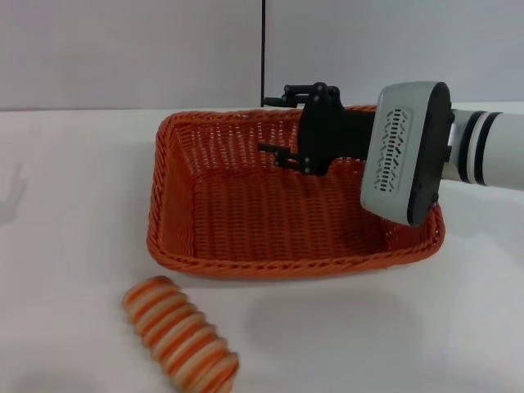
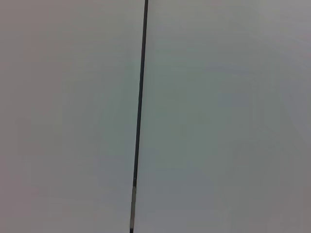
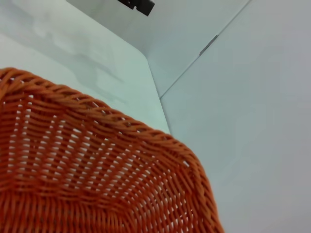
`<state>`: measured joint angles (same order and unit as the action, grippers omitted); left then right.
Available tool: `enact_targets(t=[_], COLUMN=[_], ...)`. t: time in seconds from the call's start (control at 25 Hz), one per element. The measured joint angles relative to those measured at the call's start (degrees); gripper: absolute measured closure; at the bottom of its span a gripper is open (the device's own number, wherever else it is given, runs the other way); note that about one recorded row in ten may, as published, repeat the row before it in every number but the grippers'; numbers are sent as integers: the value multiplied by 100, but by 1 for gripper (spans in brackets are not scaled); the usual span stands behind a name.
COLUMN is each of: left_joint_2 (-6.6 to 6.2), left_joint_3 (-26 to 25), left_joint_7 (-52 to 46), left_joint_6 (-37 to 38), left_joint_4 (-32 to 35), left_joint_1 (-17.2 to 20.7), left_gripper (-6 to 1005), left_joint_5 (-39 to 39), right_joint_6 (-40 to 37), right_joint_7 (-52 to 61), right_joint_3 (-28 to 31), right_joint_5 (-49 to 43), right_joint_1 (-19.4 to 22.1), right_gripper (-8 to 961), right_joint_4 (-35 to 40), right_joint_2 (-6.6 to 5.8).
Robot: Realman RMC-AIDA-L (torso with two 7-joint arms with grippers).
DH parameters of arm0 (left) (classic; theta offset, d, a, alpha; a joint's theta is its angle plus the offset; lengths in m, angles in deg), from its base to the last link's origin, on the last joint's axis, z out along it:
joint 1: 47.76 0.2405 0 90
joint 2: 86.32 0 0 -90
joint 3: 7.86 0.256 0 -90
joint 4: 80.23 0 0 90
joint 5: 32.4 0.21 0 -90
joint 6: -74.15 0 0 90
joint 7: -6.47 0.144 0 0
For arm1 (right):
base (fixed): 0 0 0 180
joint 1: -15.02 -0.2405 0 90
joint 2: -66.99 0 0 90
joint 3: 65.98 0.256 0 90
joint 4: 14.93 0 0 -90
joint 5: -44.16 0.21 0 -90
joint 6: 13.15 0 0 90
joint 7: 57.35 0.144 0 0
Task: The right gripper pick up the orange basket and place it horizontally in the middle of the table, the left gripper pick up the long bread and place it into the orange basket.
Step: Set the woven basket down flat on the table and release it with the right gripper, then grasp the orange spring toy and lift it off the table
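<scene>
The orange basket (image 1: pixel 286 266) lies lengthwise across the middle of the white table (image 1: pixel 74 205), its open side up. My right gripper (image 1: pixel 264 125) reaches in from the right at the basket's far wall. Its fingers are spread apart, one near the far rim and one lower inside the basket. The right wrist view shows a corner of the basket's braided rim (image 3: pixel 146 133) up close. The long bread (image 1: pixel 180 336), striped orange and cream, lies on the table in front of the basket, to its left. My left gripper is out of view.
A grey wall with a dark vertical seam (image 1: pixel 263 49) stands behind the table. The left wrist view shows only that wall and seam (image 2: pixel 140 97). Bare tabletop lies to the left of the basket.
</scene>
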<state>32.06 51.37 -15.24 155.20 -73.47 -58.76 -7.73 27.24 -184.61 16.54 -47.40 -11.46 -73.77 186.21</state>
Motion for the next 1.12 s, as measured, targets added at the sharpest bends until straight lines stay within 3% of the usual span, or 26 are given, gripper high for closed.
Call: enact_targets(t=[0.24,0.32,0.36,0.48,0.52,0.56,0.6,0.64,0.68,0.76,0.8,0.84,0.88,0.92,0.96,1.0,1.04,1.08,1.12], left_joint_2=[-7,-18,-18,-40,-77,-77,-146,-146,-190,-394,-394,-535,-535,-687,-687,-833,-833,-912,-1113], left_joint_3=[-17,2,2,25,34,34,63,63,76,96,96,97,97,82,82,58,58,46,22], left_joint_7=[0,-5,-5,-184,-467,-467,-806,-806,-996,-1729,-1729,-2180,-2180,-2619,-2619,-3007,-3007,-3231,-3885], left_joint_6=[3,19,19,93,117,117,128,128,131,123,123,106,106,97,97,95,95,94,100], left_joint_4=[5,40,40,55,102,102,229,229,313,666,666,879,879,1119,1119,1371,1371,1521,2017], left_joint_1=[-16,0,0,52,121,121,219,219,266,456,456,558,558,642,642,710,710,746,869], left_gripper=[235,235,235,235,235,235,235,235,235,235,235,235,234,234,234,234,234,234,234], left_joint_5=[1,4,4,10,25,25,125,125,209,690,690,1044,1044,1488,1488,1917,1917,2118,2605], right_joint_6=[25,0,0,-18,-20,-20,-15,-15,-4,99,99,189,189,690,690,1015,1496,1978,3123], right_joint_7=[-3,-7,-7,-14,-15,-15,-16,-16,-16,-30,-30,-65,-65,-272,-272,-422,-646,-874,-1355], right_joint_3=[2,35,35,90,138,138,198,198,219,252,252,269,269,346,346,378,407,422,447], right_joint_5=[681,1254,1254,2014,2512,2512,2969,2969,3271,4546,4546,4826,4826,5428,5428,5701,6062,6379,7111], right_joint_1=[340,871,871,1457,1875,1875,2260,2260,2473,3033,3033,3122,3122,3208,3208,3232,3237,3236,3178], right_gripper=[377,379,379,379,379,379,379,379,379,379,379,379,379,379,379,379,379,379,379], right_joint_4=[-417,-1037,-1037,-1554,-1813,-1813,-1987,-1987,-2036,-1841,-1841,-1677,-1677,-1135,-1135,-836,-421,-65,914], right_joint_2=[-15,-4,-4,4,4,4,7,7,9,17,17,18,18,17,17,17,14,12,6])
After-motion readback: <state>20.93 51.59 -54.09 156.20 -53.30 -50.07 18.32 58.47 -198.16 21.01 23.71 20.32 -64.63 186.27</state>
